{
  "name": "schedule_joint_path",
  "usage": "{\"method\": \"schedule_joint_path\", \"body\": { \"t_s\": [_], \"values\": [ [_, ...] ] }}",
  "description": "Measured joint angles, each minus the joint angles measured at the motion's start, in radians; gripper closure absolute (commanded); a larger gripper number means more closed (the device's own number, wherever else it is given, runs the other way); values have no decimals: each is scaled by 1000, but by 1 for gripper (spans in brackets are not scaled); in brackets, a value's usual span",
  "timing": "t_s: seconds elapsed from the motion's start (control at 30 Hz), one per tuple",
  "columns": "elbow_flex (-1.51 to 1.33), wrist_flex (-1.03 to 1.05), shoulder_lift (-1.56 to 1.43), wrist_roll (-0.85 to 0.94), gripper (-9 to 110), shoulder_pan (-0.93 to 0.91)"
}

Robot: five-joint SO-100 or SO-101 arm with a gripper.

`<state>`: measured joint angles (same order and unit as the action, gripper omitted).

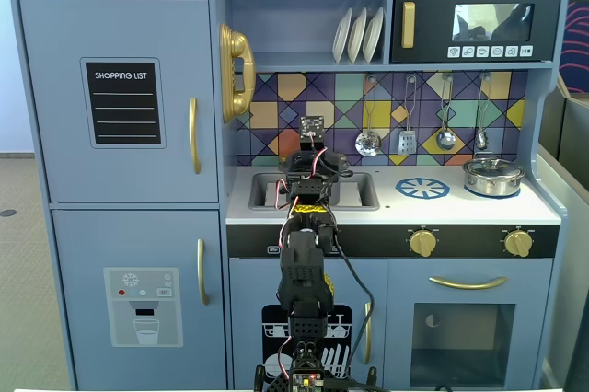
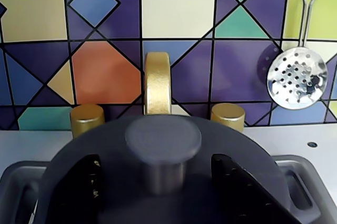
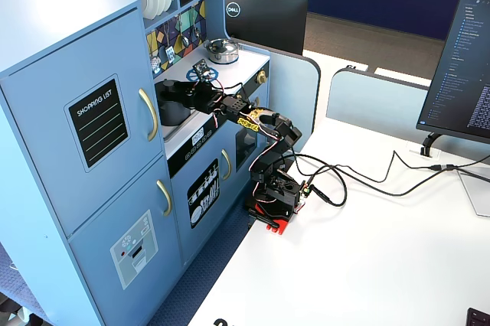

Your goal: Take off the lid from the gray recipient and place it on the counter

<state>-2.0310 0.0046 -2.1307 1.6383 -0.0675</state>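
Against the colourful tile backsplash (image 2: 105,71), matte dark gray domed lid (image 2: 105,145) with stubby knob (image 2: 163,148) between the spread-open hand (image 2: 163,192) fingers

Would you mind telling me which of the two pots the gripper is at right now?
The gray pot in the sink; the silver pot sits far right, untouched.

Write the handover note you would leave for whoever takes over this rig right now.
Tool: open, one finger on each side of the lid's knob, not closed on it.
Lid: on the gray pot, which stands in the sink.
Counter: silver pot at the right of a fixed view, burner ring bare.
Done: tool brought to the knob.
Left: close, lift the lid, set it on the counter.
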Motion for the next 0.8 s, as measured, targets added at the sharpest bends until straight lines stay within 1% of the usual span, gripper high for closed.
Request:
{"method": "schedule_joint_path", "body": {
  "t_s": [0.07, 0.13, 0.43, 0.63, 0.8],
  "values": [
    [21, -15, 32, -17, 88, 0],
    [44, -28, 63, -21, 102, 0],
    [66, -34, 84, -9, 102, 0],
    [129, -20, 84, 0, 102, 0],
    [176, -3, 55, 2, 102, -44]
  ]
}}
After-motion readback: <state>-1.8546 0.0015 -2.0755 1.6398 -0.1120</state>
